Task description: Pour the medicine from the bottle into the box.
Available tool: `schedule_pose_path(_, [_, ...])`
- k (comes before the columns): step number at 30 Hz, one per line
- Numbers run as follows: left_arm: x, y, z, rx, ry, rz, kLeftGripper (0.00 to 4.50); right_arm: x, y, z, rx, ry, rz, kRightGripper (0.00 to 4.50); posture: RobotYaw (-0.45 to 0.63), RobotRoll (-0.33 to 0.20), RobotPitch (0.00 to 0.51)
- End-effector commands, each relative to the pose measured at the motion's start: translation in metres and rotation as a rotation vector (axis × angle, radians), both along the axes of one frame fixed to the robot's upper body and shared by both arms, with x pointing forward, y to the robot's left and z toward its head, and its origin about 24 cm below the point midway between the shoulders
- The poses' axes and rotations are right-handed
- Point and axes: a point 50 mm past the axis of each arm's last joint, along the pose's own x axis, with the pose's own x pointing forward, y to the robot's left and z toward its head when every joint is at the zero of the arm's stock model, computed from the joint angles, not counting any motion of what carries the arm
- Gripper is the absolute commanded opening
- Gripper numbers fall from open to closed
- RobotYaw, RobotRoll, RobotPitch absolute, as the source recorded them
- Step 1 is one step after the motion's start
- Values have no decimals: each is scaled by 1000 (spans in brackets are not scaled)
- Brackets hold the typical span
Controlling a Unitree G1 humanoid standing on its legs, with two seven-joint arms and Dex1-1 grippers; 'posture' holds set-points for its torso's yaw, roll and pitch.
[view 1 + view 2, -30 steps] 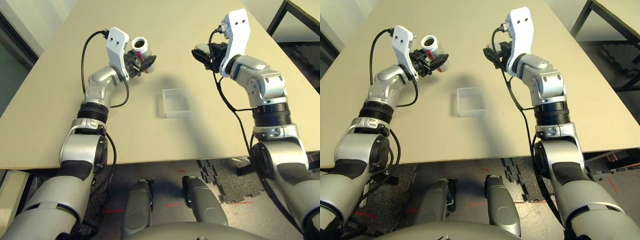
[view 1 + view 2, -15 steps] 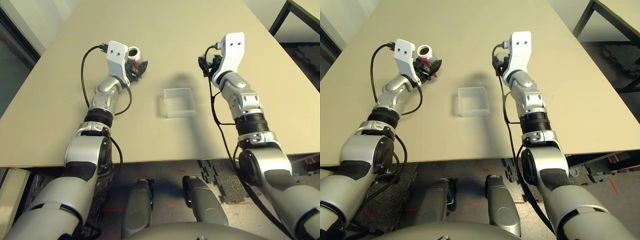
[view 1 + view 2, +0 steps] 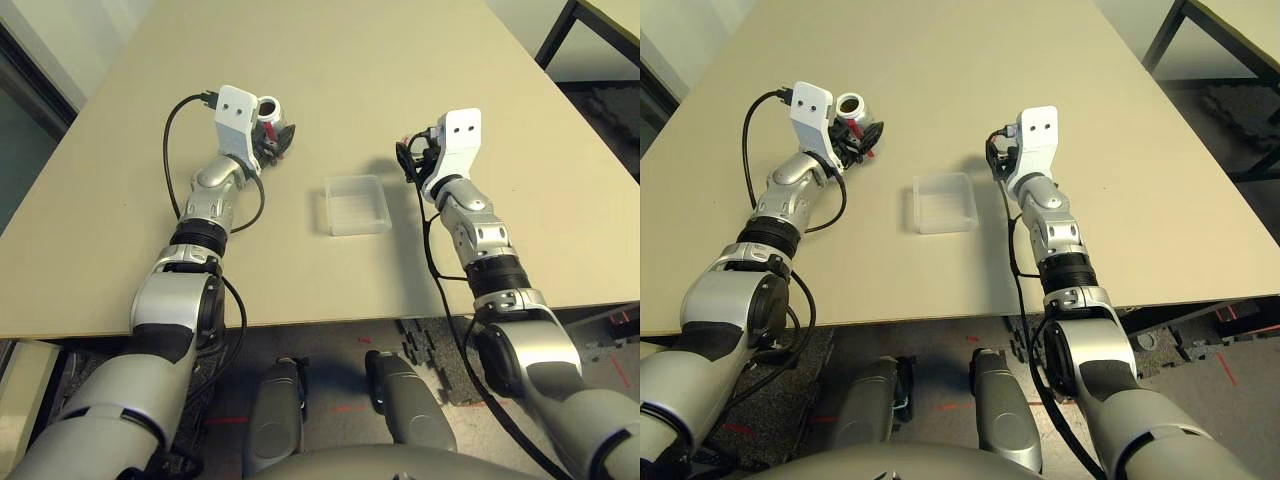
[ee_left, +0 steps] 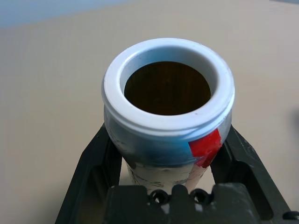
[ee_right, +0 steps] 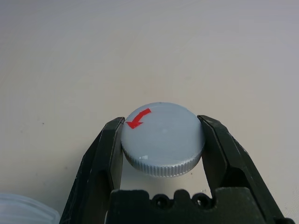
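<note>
Uncapped bottle [image 4: 159, 161] upright in left gripper [image 4: 168, 144], clamped, left side; right gripper [image 5: 162, 140] pinched grey cap [image 5: 163, 137]; clear box [image 3: 357, 207] sat on table [image 3: 330, 60] between them, nearer than bottle

This looks like a robotics lab: silver robot arms [image 3: 165, 310] reach over a plain table [image 3: 330, 290], with floor mats [image 3: 430, 350] at lower centre.
</note>
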Motion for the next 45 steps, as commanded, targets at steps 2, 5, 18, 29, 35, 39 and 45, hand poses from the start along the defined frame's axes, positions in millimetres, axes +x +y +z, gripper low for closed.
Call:
schedule_pose_path(2, [-2,4,-1,8,-7,0,2845,-1,-5,-4,-15,36,-20,2576,-101,0,189])
schedule_pose_path(5, [-3,2,-1,5,-8,-3,2845,-2,-7,-6,-19,62,-18,3587,-104,0,189])
schedule_pose_path(18, [1,9,5,11,6,21,2845,-7,-12,4,-1,99,-5,4500,-114,0,180])
schedule_pose_path(29, [11,17,34,198,-12,10,2845,-49,-12,37,-30,119,192,4500,-150,0,173])
schedule_pose_path(35, [15,22,60,355,-84,36,2845,-82,-19,42,-98,240,349,4500,-172,0,172])
schedule_pose_path(39, [16,17,79,502,-156,30,2845,-106,-23,40,-199,364,508,4500,-182,0,172])
schedule_pose_path(45, [18,-4,102,685,-280,-4,2845,-115,-26,30,-268,432,582,4500,-187,0,170])
